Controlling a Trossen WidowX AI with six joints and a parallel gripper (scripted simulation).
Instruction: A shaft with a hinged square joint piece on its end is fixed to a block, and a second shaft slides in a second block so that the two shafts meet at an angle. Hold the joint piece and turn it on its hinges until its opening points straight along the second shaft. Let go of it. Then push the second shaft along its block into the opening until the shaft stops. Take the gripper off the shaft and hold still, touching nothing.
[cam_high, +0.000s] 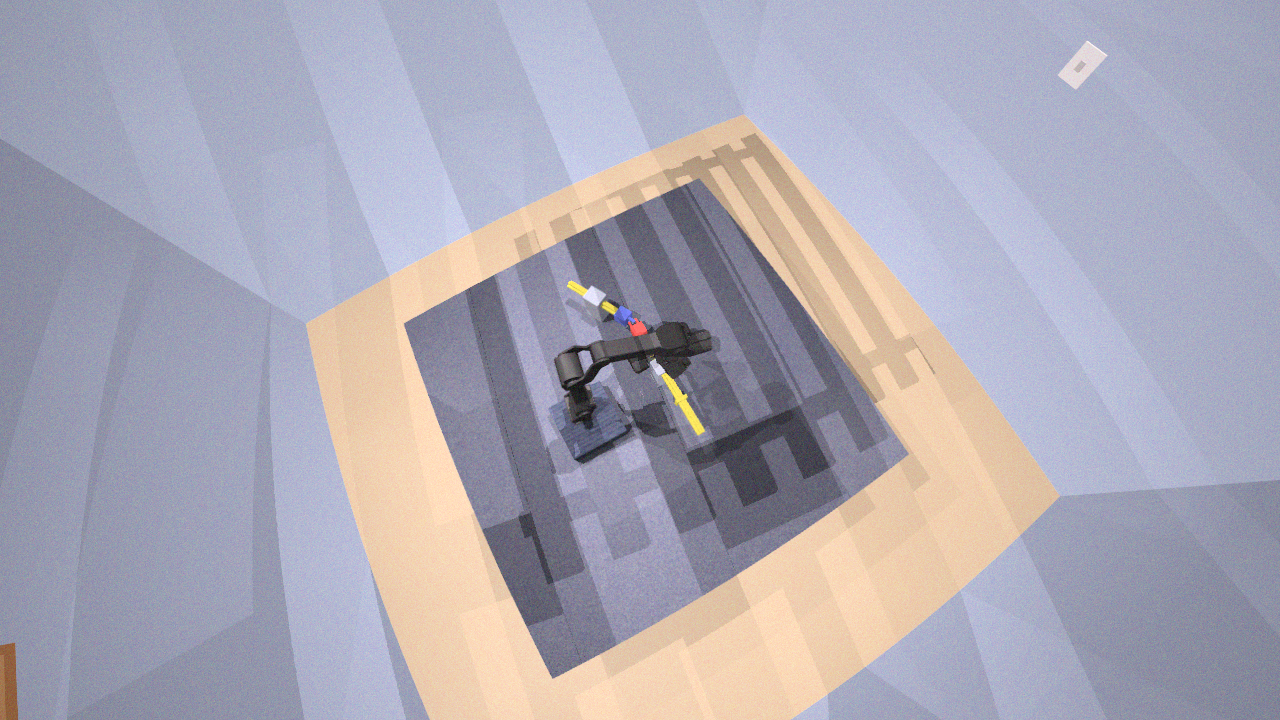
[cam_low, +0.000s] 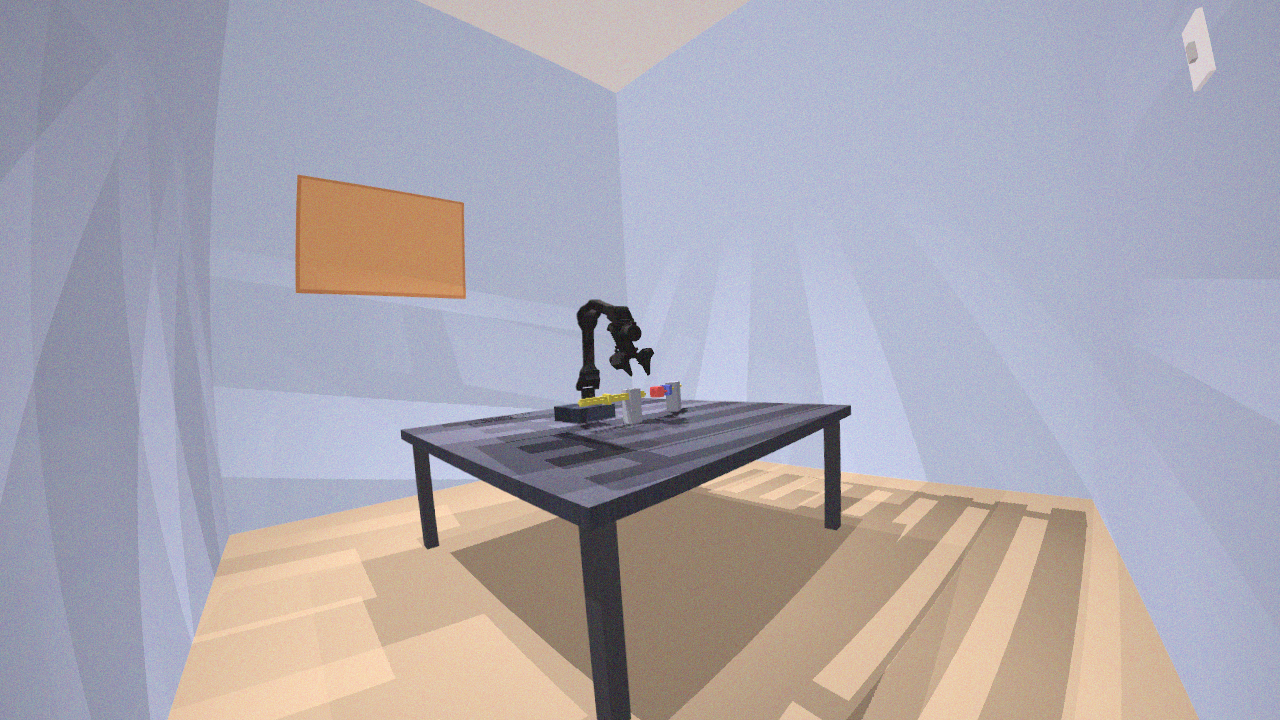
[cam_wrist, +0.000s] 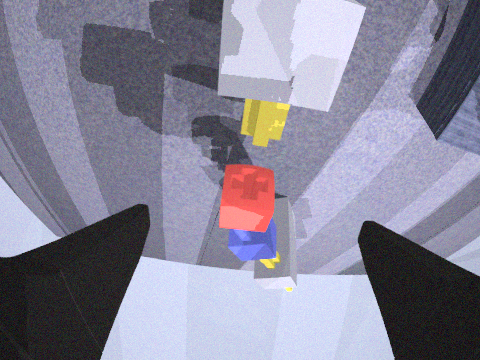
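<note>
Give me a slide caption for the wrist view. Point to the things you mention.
Open black gripper (cam_wrist: 260, 224) over a red square joint piece (cam_wrist: 247, 197), a yellow ridged shaft (cam_wrist: 264, 121) ending short of it.
</note>
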